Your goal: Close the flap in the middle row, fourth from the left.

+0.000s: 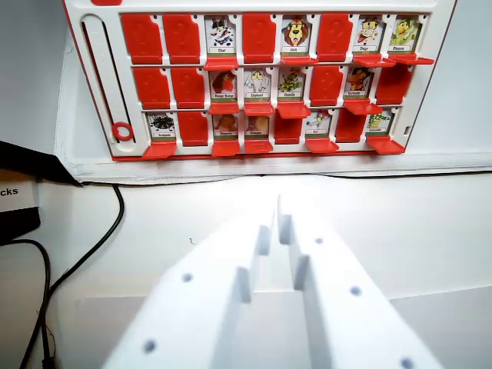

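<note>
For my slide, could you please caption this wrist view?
White fingers nearly shut, hovering before the red flap board, several picture flaps open.

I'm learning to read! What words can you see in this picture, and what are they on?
"Lion": caption under the lion card, top row of the red flap board.
"cks": end of a cut-off word on the white label at the wrist view's left edge.
The other cards' captions, like the one in the middle row, fourth from the left, are too small and blurred to read.
</note>
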You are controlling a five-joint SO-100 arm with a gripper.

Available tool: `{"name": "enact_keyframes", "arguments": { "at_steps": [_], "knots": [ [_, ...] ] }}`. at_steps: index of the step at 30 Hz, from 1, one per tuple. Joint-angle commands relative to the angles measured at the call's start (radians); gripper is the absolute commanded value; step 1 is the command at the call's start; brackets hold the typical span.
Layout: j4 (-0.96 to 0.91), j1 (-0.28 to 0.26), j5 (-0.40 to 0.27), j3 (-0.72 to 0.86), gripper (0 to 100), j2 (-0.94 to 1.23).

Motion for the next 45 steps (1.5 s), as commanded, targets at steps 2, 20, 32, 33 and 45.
{"name": "enact_keyframes", "arguments": {
  "at_steps": [2, 20, 32, 33, 45],
  "knots": [
    [-0.097, 0.025, 0.003, 0.041, 0, 0.057],
    [-0.621, 0.089, -0.071, 0.583, 0, 0.026],
    [-0.973, 0.072, -0.106, 0.726, 0, -0.204],
    [-0.985, 0.071, -0.103, 0.721, 0, -0.225],
    [-1.046, 0.038, -0.069, 0.621, 0, -0.428]
  ]
}}
